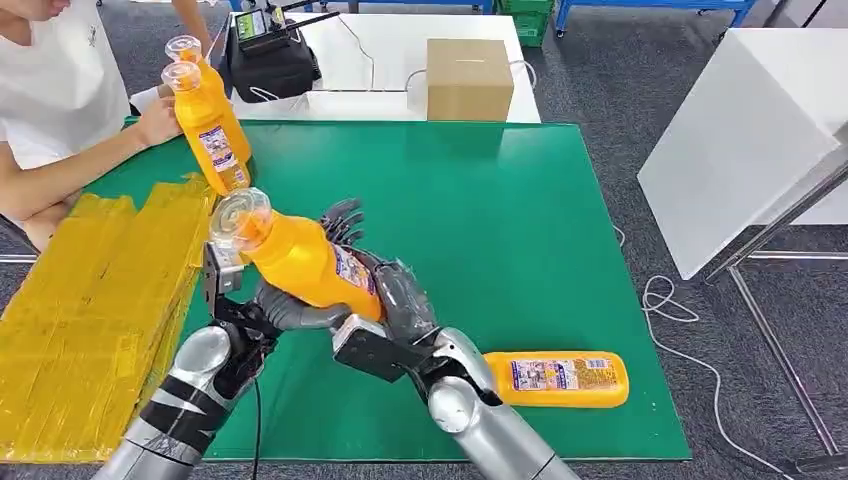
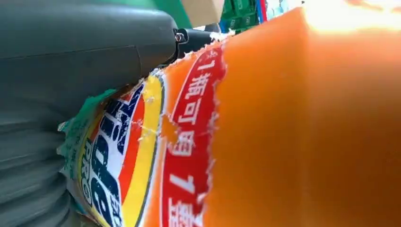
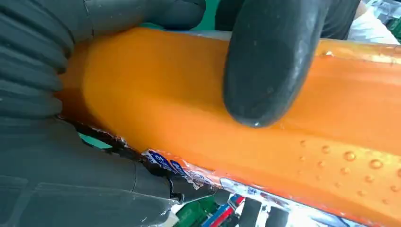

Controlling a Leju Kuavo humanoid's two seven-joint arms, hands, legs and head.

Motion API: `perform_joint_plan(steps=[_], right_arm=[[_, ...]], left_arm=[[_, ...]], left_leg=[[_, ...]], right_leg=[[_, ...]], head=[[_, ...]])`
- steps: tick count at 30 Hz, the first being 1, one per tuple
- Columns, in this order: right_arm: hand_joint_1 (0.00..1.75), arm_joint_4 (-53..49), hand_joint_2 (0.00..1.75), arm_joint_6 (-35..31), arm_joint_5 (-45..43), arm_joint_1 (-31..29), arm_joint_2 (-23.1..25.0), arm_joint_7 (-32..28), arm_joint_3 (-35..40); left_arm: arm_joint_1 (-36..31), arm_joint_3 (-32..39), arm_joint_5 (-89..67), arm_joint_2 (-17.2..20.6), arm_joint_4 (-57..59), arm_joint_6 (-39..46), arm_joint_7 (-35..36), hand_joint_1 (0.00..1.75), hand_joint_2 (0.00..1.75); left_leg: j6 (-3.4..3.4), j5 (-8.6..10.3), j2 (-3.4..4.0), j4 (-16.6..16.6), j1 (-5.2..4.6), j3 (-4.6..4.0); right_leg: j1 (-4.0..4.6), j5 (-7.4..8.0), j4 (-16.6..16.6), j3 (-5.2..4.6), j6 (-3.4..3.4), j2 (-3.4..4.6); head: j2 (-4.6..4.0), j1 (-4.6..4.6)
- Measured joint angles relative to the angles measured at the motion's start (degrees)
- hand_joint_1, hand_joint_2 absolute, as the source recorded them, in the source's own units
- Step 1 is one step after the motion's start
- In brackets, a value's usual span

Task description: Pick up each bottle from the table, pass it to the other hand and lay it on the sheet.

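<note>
An orange bottle (image 1: 300, 262) was held up over the green mat (image 1: 520, 240), near its front left part. It was tilted, with its clear cap (image 1: 238, 218) up and to the left. Both hands were on it. The left hand (image 1: 285, 305) was seen under the bottle, with its grey thumb pressed on the side. The right hand (image 1: 385, 290) was wrapped around the lower end, by the label (image 1: 352, 268), with the left hand's dark fingers (image 1: 342, 218) seen past the far side.

In the left wrist view, the label (image 2: 156, 156) was very close, and its edge looked torn. The grey thumb (image 2: 94, 42) was pressed on it. In the right wrist view, a dark fingertip (image 3: 269, 66) was pressed on the orange side (image 3: 165, 94), and small drops (image 3: 350, 156) were seen on the bottle.

A second bottle (image 1: 560, 378) was lying on its side on the mat, at the front right. Two more bottles (image 1: 208, 120) were held standing at the far left edge by a person's hand (image 1: 155, 122). A yellow sheet (image 1: 90, 310) was spread to the left of the mat. A brown box (image 1: 469, 79) was set behind the mat on a white table (image 1: 390, 60).
</note>
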Motion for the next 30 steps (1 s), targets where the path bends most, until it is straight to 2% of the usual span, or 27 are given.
perform_joint_plan(steps=[1, 2, 17, 20, 24, 25, 26, 27, 30], right_arm=[[1.75, 0.0, 1.75, -0.1, 0.1, -0.1, -0.2, 0.1, 0.2], [1.75, 0.0, 1.75, -0.3, 0.2, -0.1, -0.4, 0.3, 0.5], [1.75, 1.8, 1.75, -3.1, 0.4, -1.2, -0.9, 1.9, 1.9], [1.75, 2.0, 1.75, -3.4, 0.6, -1.5, -0.9, 2.1, 2.1], [1.75, 2.4, 1.75, -4.5, 1.0, -1.7, -0.7, 2.2, 2.3], [1.55, 2.5, 1.75, -4.9, 1.0, -1.7, -0.6, 2.2, 2.3], [0.09, 2.5, 1.75, -5.2, 1.0, -1.7, -0.5, 2.3, 2.3], [0.00, 2.6, 1.75, -5.5, 1.0, -1.7, -0.4, 2.4, 2.3], [0.00, 2.5, 1.75, -7.6, 1.0, -1.2, -0.3, 2.4, 2.2]], left_arm=[[0.1, 0.0, 0.3, 0.0, 0.1, 0.0, 0.0, 1.01, 1.75], [0.3, 0.1, 0.6, 0.0, 0.2, 0.1, -0.1, 1.75, 1.75], [4.8, 3.7, 8.2, -4.4, -1.2, 8.1, 1.4, 1.75, 1.75], [5.4, 4.1, 9.5, -5.0, -1.7, 9.1, 1.4, 1.75, 1.75], [6.6, 4.8, 11.7, -5.6, -3.0, 11.0, 1.2, 1.75, 1.75], [7.0, 5.0, 12.3, -5.7, -3.5, 11.6, 1.2, 1.75, 1.75], [7.3, 5.2, 12.6, -5.9, -3.9, 12.0, 1.2, 1.75, 1.75], [7.4, 5.4, 12.9, -6.0, -4.2, 12.3, 1.2, 1.75, 1.75], [8.0, 6.8, 13.6, -6.3, -5.5, 15.1, 0.8, 1.75, 1.75]], left_leg=[[0.00, 0.00, 0.01, 0.0, 0.00, 0.00], [0.00, 0.00, 0.02, 0.0, 0.00, 0.00], [0.00, 0.00, 0.07, 0.0, 0.02, 0.00], [-0.01, -0.01, 0.06, 0.0, 0.02, 0.00], [-0.03, -0.03, 0.09, 0.0, 0.02, -0.01], [-0.03, -0.03, 0.09, 0.0, 0.02, -0.02], [-0.03, -0.03, 0.08, 0.0, 0.02, -0.03], [-0.03, -0.03, 0.09, 0.0, 0.02, -0.04], [-0.03, -0.04, 0.09, 0.0, 0.03, -0.03]], right_leg=[[0.00, 0.00, 0.0, -0.01, 0.00, 0.00], [0.00, 0.00, 0.0, -0.01, 0.00, 0.00], [0.00, -0.01, 0.0, -0.08, -0.01, 0.01], [0.00, -0.02, 0.0, -0.60, -0.02, 0.01], [0.00, -0.02, 0.0, -0.63, -0.02, 0.03], [0.00, -0.02, 0.0, -0.64, -0.02, 0.03], [0.00, -0.02, 0.0, -0.64, -0.02, 0.03], [0.00, -0.02, 0.0, -0.64, -0.02, 0.03], [0.00, -0.02, 0.0, -0.66, -0.02, 0.03]], head=[[0.00, 0.00], [0.00, 0.02], [0.00, 0.00], [0.00, 0.04], [0.00, 0.02], [0.00, 0.02], [0.00, 0.02], [0.00, 0.02], [0.00, 0.04]])
